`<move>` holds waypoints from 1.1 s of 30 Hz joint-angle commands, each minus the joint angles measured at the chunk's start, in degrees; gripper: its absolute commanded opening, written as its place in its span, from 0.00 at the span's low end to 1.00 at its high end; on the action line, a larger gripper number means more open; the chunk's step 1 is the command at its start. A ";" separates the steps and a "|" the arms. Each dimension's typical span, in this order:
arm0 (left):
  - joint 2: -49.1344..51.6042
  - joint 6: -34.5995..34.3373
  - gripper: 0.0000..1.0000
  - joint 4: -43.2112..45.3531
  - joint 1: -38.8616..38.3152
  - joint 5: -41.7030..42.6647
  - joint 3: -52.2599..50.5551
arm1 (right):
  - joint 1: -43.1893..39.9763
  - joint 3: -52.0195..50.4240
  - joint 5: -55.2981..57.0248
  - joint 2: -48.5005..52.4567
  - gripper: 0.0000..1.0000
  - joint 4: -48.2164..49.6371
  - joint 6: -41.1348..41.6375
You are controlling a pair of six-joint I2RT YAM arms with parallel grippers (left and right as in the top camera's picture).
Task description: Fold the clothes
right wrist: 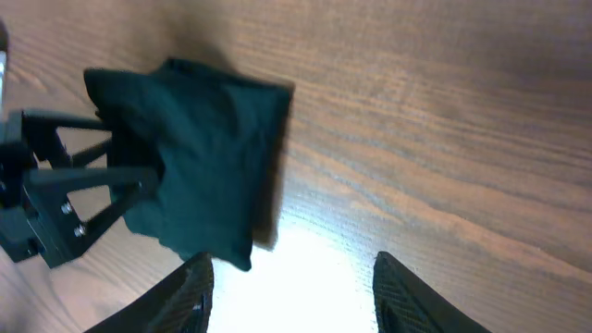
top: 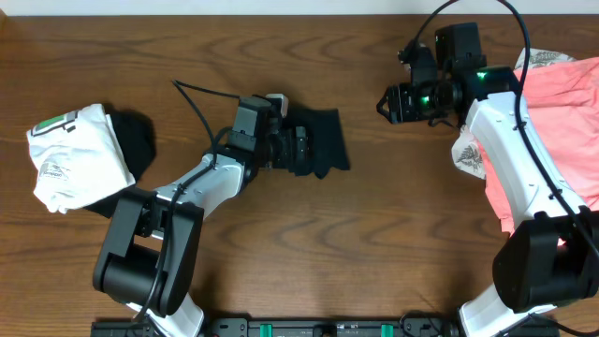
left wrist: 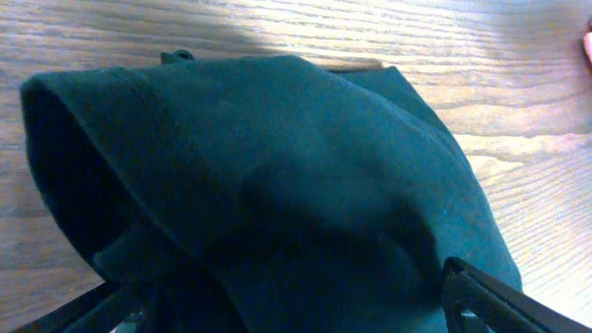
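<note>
Left gripper (top: 305,150) spread wide astride the black shirt (top: 329,139); right gripper (right wrist: 301,289) jaws apart, well away from it

table (top: 281,56): wood, clear grain, smooth, bit of sheen | black shirt (top: 323,140): soft matt cloth, kinda fuzzy | pink garment (top: 562,103) right of black shirt: matt cloth, wrinkly | white garment (top: 75,154) left of black shirt: matt cloth | right arm's shell (top: 510,159): smooth white plastic

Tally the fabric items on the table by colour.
Black: 2, folded black fabric shirt at centre, black fabric garment beside the white one.
White: 2, white fabric garment with green print, leaf-patterned white cloth under the pink heap.
Pink: 1, salmon-pink fabric heap, pieces inseparable.
Total: 5.
</note>
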 commanded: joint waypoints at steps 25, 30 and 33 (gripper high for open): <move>-24.04 2.03 0.95 -24.87 20.81 -10.86 0.22 | 10.71 -0.20 -41.09 15.74 0.05 33.88 18.51; -24.04 2.03 0.95 -25.35 20.79 -10.86 0.22 | 12.22 -0.20 -41.42 25.05 0.02 37.00 23.54; -24.04 2.03 0.95 -25.35 20.79 -10.84 0.22 | 12.96 -0.20 -41.46 30.88 0.02 36.92 25.00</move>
